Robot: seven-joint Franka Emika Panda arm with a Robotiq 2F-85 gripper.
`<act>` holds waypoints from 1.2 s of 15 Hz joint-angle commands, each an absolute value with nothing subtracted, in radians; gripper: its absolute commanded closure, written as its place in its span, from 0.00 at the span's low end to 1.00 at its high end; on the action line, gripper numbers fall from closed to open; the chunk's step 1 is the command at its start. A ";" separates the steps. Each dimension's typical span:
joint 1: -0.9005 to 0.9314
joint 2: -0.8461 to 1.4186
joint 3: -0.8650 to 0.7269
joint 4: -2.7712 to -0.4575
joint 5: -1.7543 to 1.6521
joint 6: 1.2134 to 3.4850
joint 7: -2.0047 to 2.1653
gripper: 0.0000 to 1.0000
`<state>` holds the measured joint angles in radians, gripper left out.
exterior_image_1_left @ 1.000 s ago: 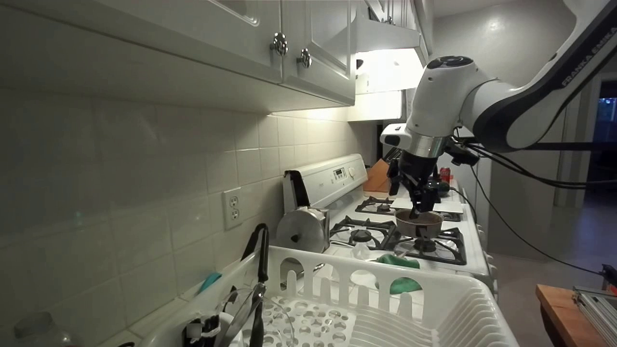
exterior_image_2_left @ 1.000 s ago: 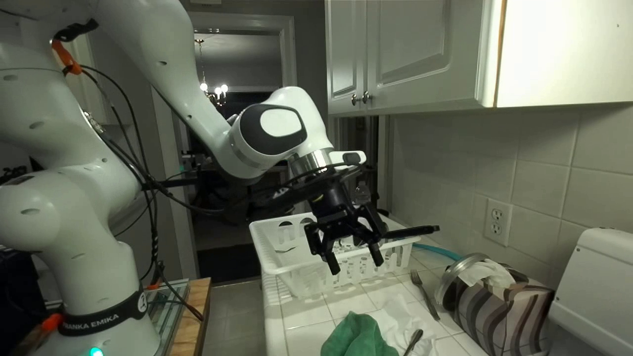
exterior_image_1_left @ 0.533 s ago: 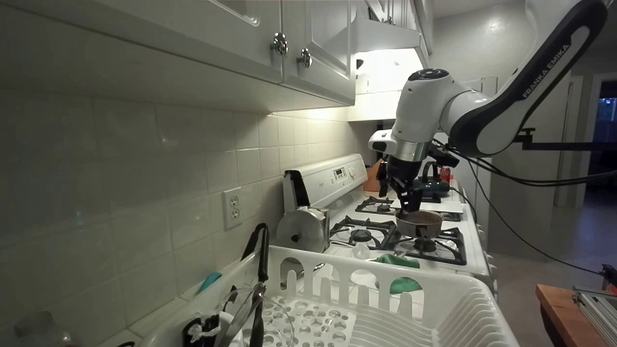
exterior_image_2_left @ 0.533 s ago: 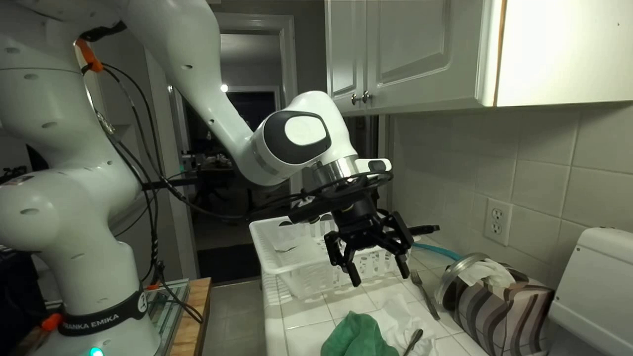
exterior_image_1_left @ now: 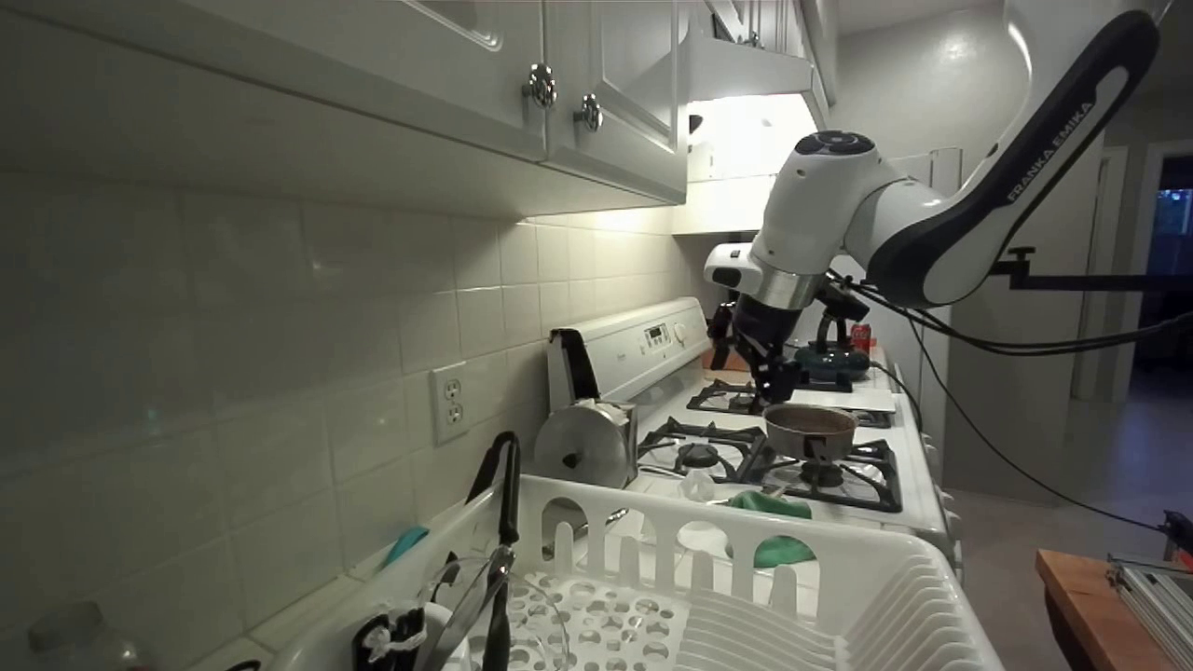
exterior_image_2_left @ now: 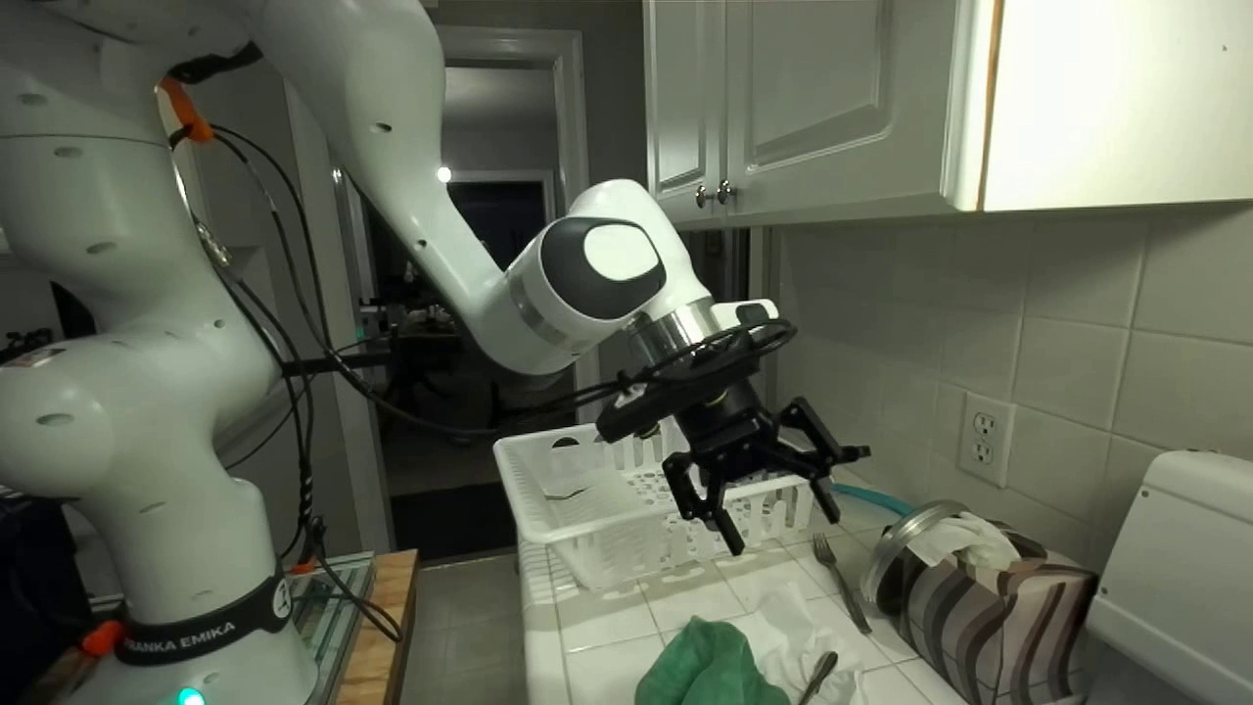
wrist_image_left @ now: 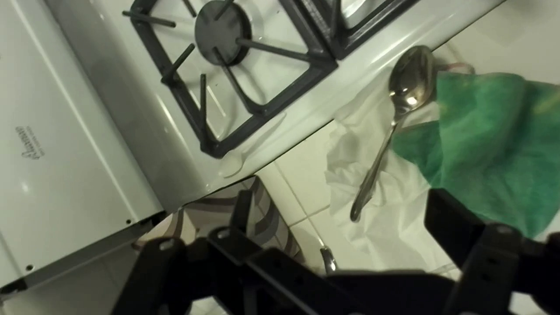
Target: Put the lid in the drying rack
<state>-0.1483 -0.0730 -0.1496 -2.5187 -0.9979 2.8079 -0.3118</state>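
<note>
The lid (exterior_image_1_left: 580, 449) is a round silver disc with a small dark knob, standing on edge against the striped tissue box (exterior_image_2_left: 989, 622). In an exterior view it shows nearly edge-on (exterior_image_2_left: 905, 548), on the box's rack-facing side. The lid does not show in the wrist view. The white drying rack (exterior_image_1_left: 727, 503) shows in both exterior views (exterior_image_2_left: 597, 532). My gripper (exterior_image_2_left: 783, 531) is open and empty, tilted, above the tiled counter between rack and tissue box. In the wrist view its spread fingers (wrist_image_left: 345, 216) have nothing between them.
A green cloth (exterior_image_2_left: 710, 666), white paper (wrist_image_left: 385, 236), a spoon (wrist_image_left: 410, 83) and a fork (exterior_image_2_left: 840, 585) lie on the counter. A pot (exterior_image_1_left: 809, 433) sits on the stove (exterior_image_1_left: 918, 489). Black-handled utensils (exterior_image_1_left: 508, 494) stick up from the rack. Cabinets (exterior_image_2_left: 822, 117) hang above.
The arm has moved toward the tiled wall and the lid's side of the counter. The gripper has tilted further and stays open. The lid and rack have not moved.
</note>
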 commanded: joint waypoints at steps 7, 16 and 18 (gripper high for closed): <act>-0.141 0.314 -0.163 -2.135 -1.325 3.050 -0.261 0.00; -0.027 0.490 -0.155 -1.918 -1.351 3.056 -0.211 0.00; -0.016 0.510 -0.159 -1.906 -1.343 3.058 -0.192 0.00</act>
<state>-0.0257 0.4667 -0.1545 -1.9494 -1.3278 3.0379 -0.2350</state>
